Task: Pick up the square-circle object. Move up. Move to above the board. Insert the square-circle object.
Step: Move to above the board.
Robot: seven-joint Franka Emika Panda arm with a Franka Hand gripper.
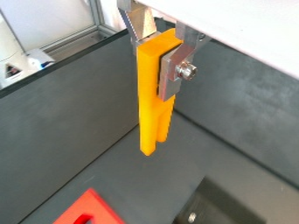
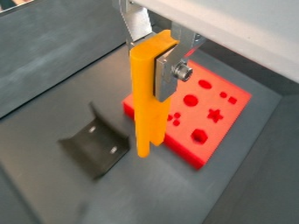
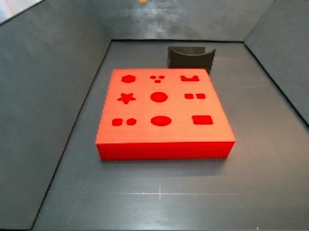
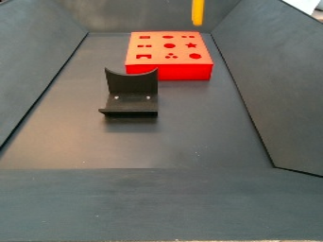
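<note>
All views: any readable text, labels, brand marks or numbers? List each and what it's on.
None readable in any view.
The board: only shaped holes, no lettering.
The square-circle object, held in the gripper above the floor: plain orange-yellow, no marks.
The dark holder: no label visible.
Items at the edge of a wrist view, beyond the bin wall: too small and blurred to tell.

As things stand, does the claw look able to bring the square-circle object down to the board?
Probably yes: the claw, raised, grips the square-circle object, and nothing lies on the board; the dark holder stands apart.
</note>
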